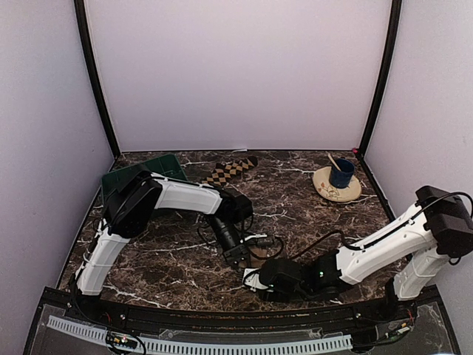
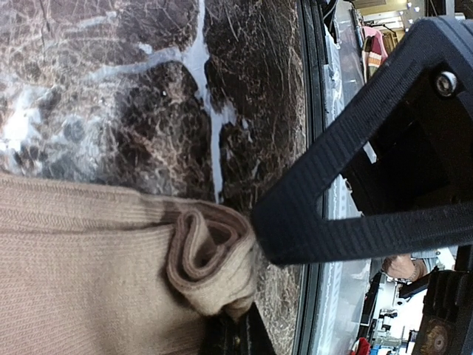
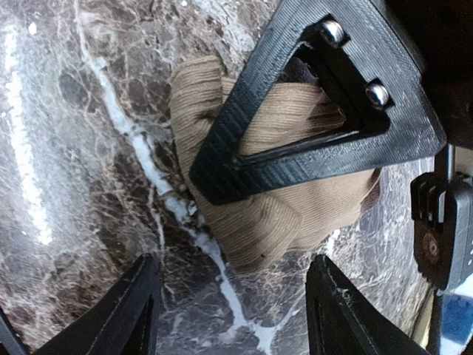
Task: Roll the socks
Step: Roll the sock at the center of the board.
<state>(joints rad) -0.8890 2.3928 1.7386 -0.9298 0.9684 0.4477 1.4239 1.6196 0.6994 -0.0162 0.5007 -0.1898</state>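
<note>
The tan sock (image 2: pixel 81 274) lies on the marble table (image 2: pixel 111 111), its end rolled into a loose coil (image 2: pixel 211 255). My left gripper (image 2: pixel 238 334) is shut on the underside of that coil. From the right wrist, the same tan sock (image 3: pixel 281 214) bulges below the left gripper's triangular finger (image 3: pixel 318 140). My right gripper (image 3: pixel 230 270) stands open just short of the roll, touching nothing. In the top view both grippers meet near the front centre, left gripper (image 1: pixel 238 255) and right gripper (image 1: pixel 253 278), hiding the tan sock. The checkered sock (image 1: pixel 230 170) lies flat at the back.
A green tray (image 1: pixel 166 164) sits at the back left, partly behind the left arm. A tan plate (image 1: pixel 353 191) holding a blue cup (image 1: pixel 341 174) stands at the back right. The table's front edge (image 2: pixel 314 244) runs close by the roll.
</note>
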